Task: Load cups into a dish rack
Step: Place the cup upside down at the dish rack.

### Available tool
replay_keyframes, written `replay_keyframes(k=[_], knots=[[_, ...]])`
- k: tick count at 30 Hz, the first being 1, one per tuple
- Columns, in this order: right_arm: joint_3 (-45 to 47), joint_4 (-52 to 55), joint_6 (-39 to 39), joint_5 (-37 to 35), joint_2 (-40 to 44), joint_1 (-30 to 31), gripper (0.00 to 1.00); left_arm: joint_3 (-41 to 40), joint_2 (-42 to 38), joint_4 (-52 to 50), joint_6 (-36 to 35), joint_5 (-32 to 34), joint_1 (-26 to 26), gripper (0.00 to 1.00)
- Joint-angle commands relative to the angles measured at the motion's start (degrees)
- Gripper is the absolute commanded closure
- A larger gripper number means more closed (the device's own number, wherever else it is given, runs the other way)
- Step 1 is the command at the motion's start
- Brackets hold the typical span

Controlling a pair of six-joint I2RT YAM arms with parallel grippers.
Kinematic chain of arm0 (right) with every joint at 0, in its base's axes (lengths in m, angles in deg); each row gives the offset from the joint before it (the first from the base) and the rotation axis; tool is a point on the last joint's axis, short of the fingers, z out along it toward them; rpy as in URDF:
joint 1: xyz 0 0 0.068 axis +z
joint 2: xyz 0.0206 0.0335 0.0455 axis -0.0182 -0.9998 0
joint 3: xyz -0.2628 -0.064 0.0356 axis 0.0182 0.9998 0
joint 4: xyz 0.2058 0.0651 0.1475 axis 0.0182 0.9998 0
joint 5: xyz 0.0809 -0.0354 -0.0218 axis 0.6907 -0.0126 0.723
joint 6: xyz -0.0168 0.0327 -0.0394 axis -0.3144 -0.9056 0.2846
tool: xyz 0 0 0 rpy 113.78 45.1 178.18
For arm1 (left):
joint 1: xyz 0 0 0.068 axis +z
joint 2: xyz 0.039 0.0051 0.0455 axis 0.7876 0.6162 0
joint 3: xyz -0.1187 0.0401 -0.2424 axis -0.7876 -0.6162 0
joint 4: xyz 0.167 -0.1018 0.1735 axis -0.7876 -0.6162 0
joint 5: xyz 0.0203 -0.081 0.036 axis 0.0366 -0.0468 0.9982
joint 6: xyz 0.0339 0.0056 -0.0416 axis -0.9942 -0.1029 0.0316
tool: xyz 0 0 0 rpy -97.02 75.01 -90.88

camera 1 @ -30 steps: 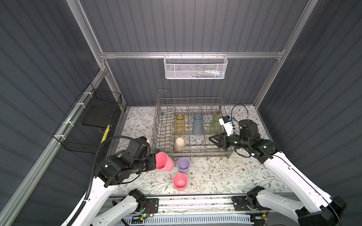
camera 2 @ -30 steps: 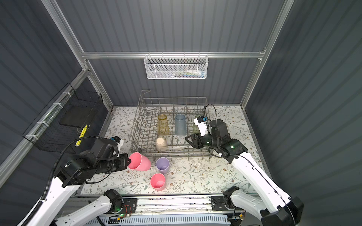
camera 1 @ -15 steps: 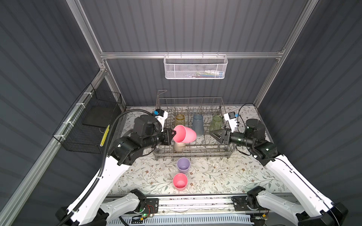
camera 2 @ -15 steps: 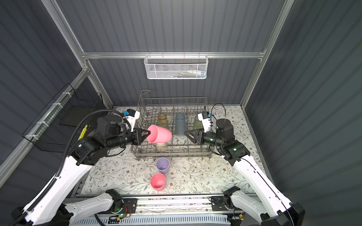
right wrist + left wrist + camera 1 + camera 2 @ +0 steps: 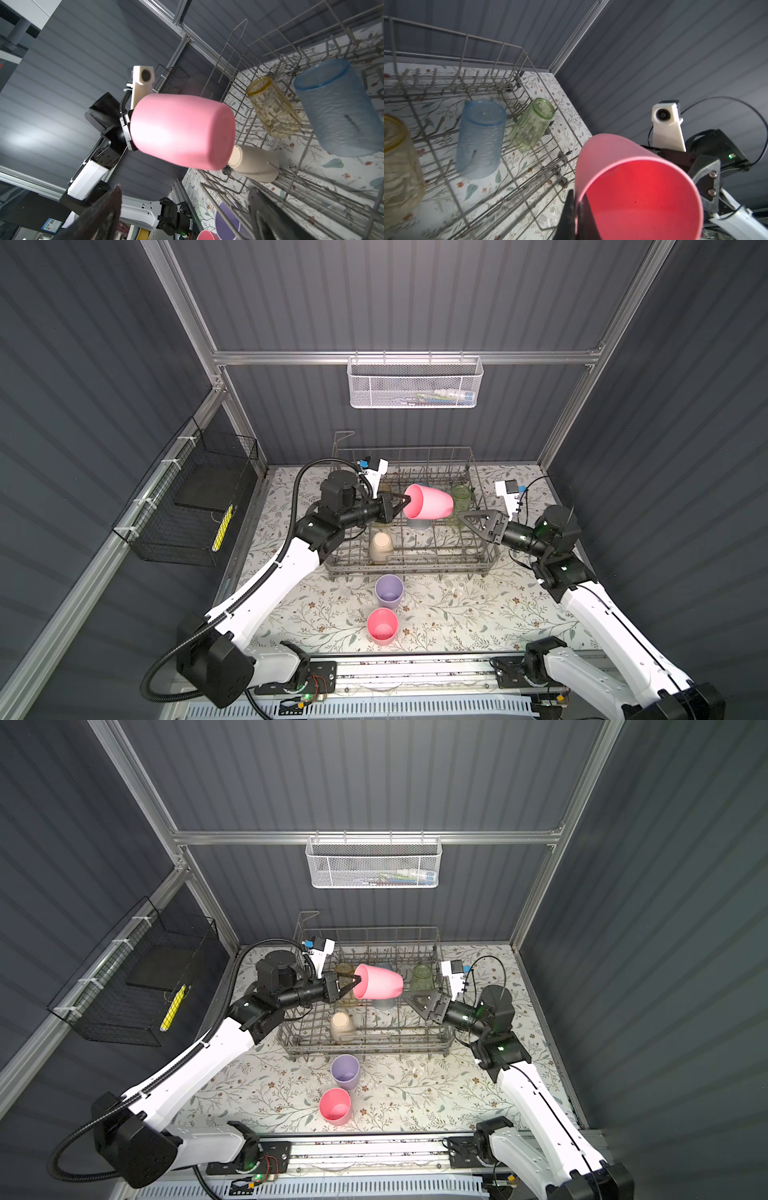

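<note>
My left gripper (image 5: 400,504) (image 5: 576,209) is shut on the rim of a pink cup (image 5: 430,502) (image 5: 380,982) (image 5: 180,133), which lies sideways in the air over the grey wire dish rack (image 5: 415,569). Facing the cup's base, my right gripper (image 5: 466,516) (image 5: 186,189) stands open and empty over the rack's right end. In the rack sit a beige cup (image 5: 381,545), a blue cup (image 5: 480,139), a green cup (image 5: 460,494) and an amber cup (image 5: 272,108), all mouth down. A lilac cup (image 5: 389,591) and another pink cup (image 5: 382,625) stand upright on the table in front of the rack.
A white mesh basket (image 5: 413,383) hangs on the back wall. A black wire basket (image 5: 195,506) is fixed to the left wall. The flowered table (image 5: 478,614) is bounded by grey walls and a front rail (image 5: 415,668).
My left arm has lifted the pink cup from the table's front left up over the rack. My right gripper has opened wide and drawn back a little to the right.
</note>
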Motion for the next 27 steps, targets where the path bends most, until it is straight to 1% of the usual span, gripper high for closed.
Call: replay_keyframes(k=[1, 5, 9, 13, 17, 27], knots=[[2.2, -10.7, -6.5, 2.2, 0.2, -1.4, 0.02, -0.8, 2.4, 13.4, 5.5, -8.6, 0.8, 1.00], [2.9, -12.8, -7.5, 2.7, -1.2, -1.5, 0.01, -1.8, 5.5, 22.5, 9.9, -12.8, 0.9, 1.00], [3.5, -14.3, -8.1, 2.4, -1.7, -1.6, 0.01, -1.6, 8.1, 26.1, 12.0, -15.4, 0.9, 1.00], [3.2, -14.4, -7.5, 1.3, -2.7, -1.6, 0.01, -1.5, 9.2, 28.0, 12.8, -17.7, 0.9, 1.00], [3.2, -19.3, -9.9, 1.2, -4.7, -1.6, 0.01, -1.8, 9.9, 29.4, 13.9, -19.3, 0.8, 1.00], [2.6, -26.8, -14.2, 2.1, -7.4, -1.4, 0.01, -2.9, 13.1, 36.2, 17.8, -22.0, 0.2, 1.00]])
